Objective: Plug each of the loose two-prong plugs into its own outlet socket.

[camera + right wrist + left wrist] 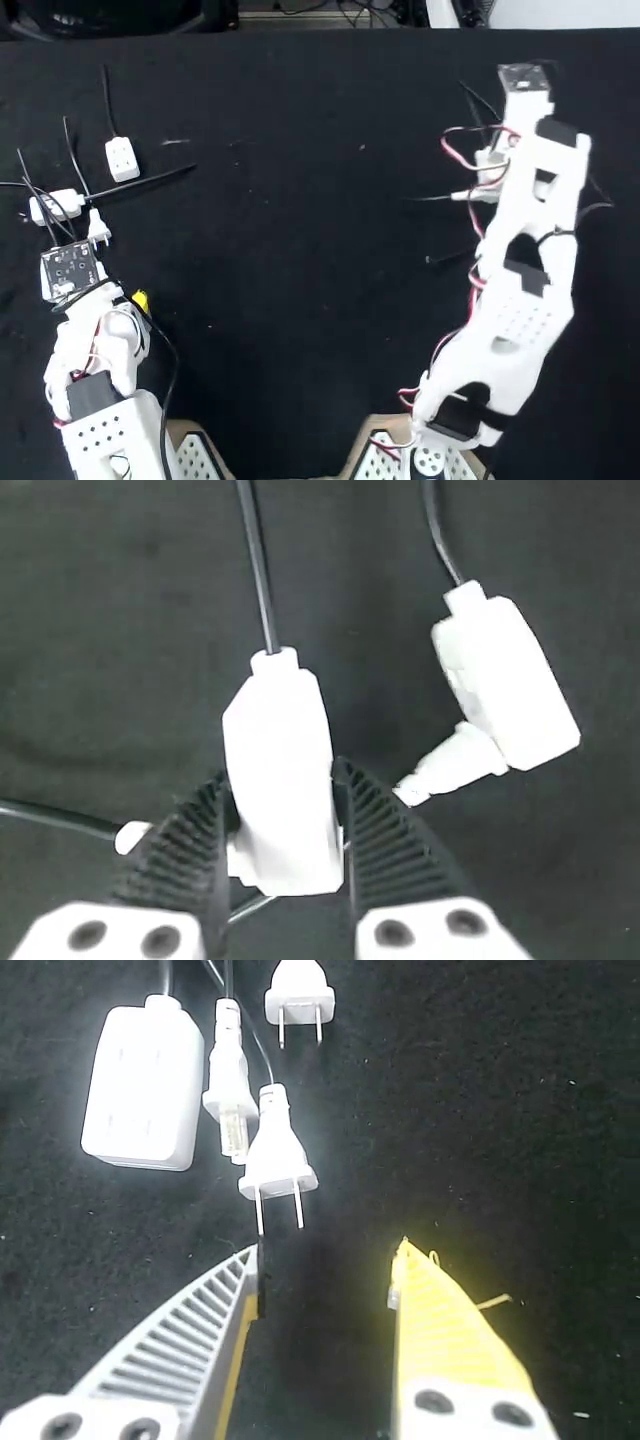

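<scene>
My left gripper [328,1250] is open just above the black table, one finger grey [215,1310] and the other yellow [435,1320]. A loose white two-prong plug [277,1155] lies just beyond the tips, prongs pointing back at the gripper. A second loose plug [298,995] lies farther off. A white outlet block [142,1085] sits beside them, with another cord end [228,1080] along its side. My right gripper [280,775] is shut on a white corded socket block [280,750]. Next to it lies a similar socket [505,685] with a plug [450,765] pushed in.
In the high view, an outlet [122,158], a second outlet with cords [55,205] and a plug [98,232] cluster at the far left, ahead of the left arm [90,350]. The right arm [520,250] stretches toward the far right. Black cords trail over the mat.
</scene>
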Robot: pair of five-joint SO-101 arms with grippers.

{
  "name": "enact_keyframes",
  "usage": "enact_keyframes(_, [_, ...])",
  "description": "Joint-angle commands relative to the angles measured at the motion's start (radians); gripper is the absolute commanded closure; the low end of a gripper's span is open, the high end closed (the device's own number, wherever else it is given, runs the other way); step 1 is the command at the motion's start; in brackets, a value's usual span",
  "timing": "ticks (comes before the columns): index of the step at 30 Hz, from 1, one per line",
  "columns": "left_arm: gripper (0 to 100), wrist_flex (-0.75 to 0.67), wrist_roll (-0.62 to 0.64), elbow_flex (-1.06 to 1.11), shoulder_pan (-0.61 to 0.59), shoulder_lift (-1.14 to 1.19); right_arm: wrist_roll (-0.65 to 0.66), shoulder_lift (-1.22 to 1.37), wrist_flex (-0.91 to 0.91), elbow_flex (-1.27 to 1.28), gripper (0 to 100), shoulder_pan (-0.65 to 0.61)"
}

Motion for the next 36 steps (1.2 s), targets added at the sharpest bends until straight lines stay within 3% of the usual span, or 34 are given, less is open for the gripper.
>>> enact_keyframes(1, [78, -0.020, 0.005, -0.045, 0.013, -0.008, -0.011, 0.094, 0.080, -0.280, 98.8, 0.041])
enact_keyframes(10, [78, -0.021, 0.005, -0.044, 0.013, -0.008, -0.008, 0.386, 0.284, -0.763, 98.2, 0.038])
enact_keyframes(17, [78, -0.021, 0.005, -0.044, 0.013, -0.008, -0.006, 0.533, 0.419, -1.066, 77.0, 0.032])
enact_keyframes(21, [78, -0.021, 0.005, -0.044, 0.013, -0.008, -0.006, 0.573, 0.457, -1.210, 75.9, 0.034])
enact_keyframes(32, [78, -0.021, 0.005, -0.044, 0.015, -0.008, -0.017, 0.421, 0.574, -1.185, 75.9, -0.037])
enact_keyframes(36, [78, -0.021, 0.005, -0.042, 0.016, -0.008, -0.123, 0.320, 0.575, -1.116, 75.9, -0.066])
